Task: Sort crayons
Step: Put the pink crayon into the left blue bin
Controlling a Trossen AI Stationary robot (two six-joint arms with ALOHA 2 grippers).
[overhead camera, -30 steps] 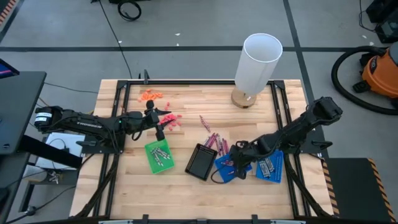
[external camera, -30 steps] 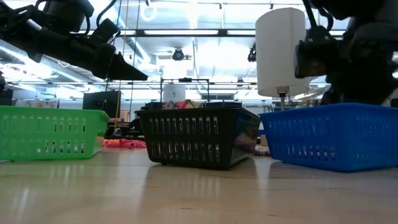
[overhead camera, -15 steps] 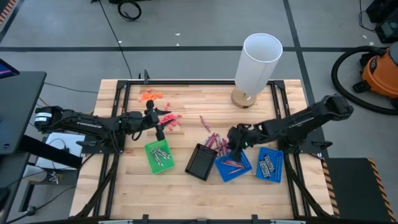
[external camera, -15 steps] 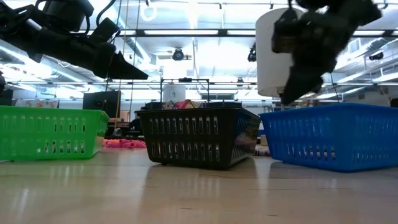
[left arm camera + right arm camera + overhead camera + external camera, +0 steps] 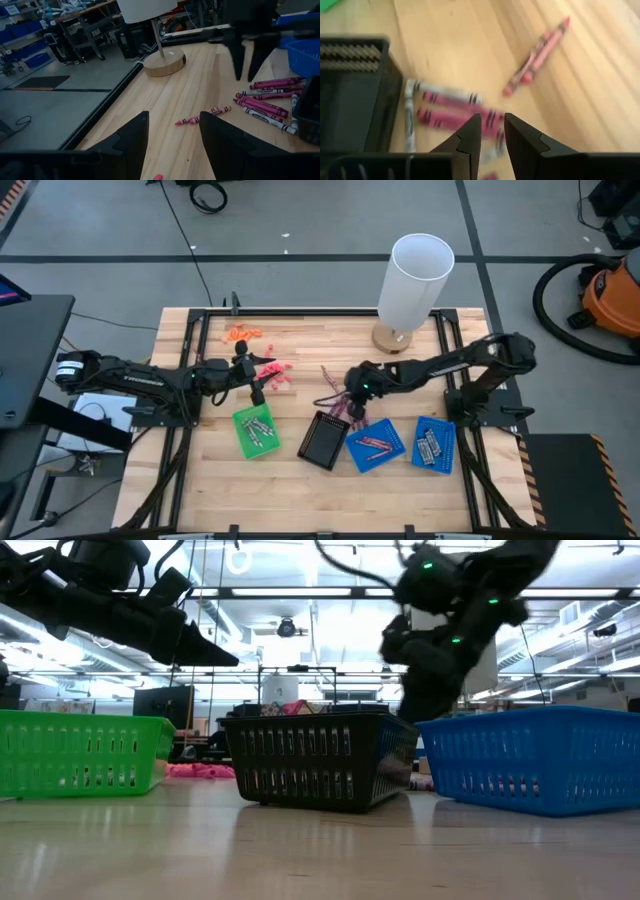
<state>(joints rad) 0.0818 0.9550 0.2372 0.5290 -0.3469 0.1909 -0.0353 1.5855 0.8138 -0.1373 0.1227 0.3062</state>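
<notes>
Right hand [image 5: 352, 402] now off blue tray [image 5: 376, 446], above loose crayons [image 5: 340, 406]; fingers parted, seemingly empty

The right gripper [image 5: 352, 406] swings away from the blue tray [image 5: 375, 446] and now hangs above the loose crayons [image 5: 342, 406].

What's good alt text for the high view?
Seen from above, the right gripper hovers open and empty over loose pink crayons mid-table, beside the black tray. The left gripper waits open above the green tray; two blue trays sit to the right.
</notes>
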